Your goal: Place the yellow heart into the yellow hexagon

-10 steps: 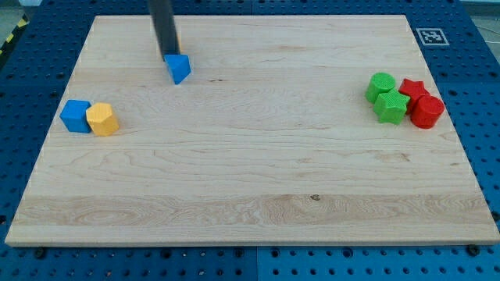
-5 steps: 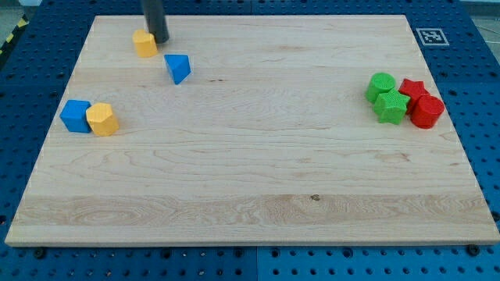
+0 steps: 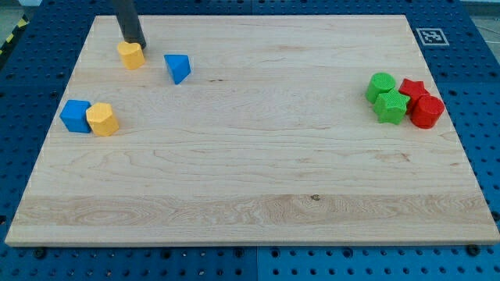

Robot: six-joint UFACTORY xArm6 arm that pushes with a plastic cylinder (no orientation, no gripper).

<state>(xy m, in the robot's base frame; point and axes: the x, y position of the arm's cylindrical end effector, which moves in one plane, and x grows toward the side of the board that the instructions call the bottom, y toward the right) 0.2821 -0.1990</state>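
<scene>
Tip [image 3: 134,43] touching yellow heart [image 3: 131,55] near worktop [image 3: 258,179] top-left corner; no gripper fitted. Risk: off-centre push slips heart past yellow hexagon [image 3: 102,119].

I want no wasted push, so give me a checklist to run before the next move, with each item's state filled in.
1. My tip at the yellow heart: ok, it stands just above the heart in the view, touching or nearly so.
2. Tip on the far side from the goal: ok, the yellow hexagon lies below and slightly left.
3. Path between heart and hexagon free of blocks: ok.
4. Blue triangle clear of the path: ok, it is off to the right.
5. Blue cube against the hexagon's left side: cannot tell if they touch.
</scene>
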